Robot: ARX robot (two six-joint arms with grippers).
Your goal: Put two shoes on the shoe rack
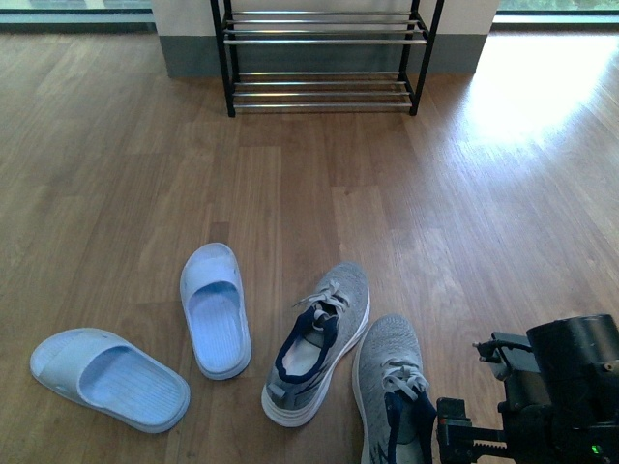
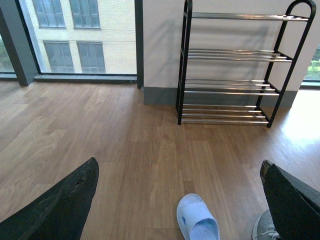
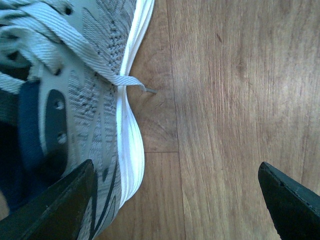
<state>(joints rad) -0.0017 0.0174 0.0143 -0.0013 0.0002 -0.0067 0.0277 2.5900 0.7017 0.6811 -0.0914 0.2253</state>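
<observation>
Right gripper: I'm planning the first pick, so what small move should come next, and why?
Probably a short shift toward the robot's left, over the right-hand sneaker. The right gripper is open, but its wrist view shows one finger over the shoe's side and mostly bare floor between the fingers.

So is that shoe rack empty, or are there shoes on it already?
Empty. The shoe rack shows four bare chrome shelves, and both grey sneakers sit on the floor.
</observation>
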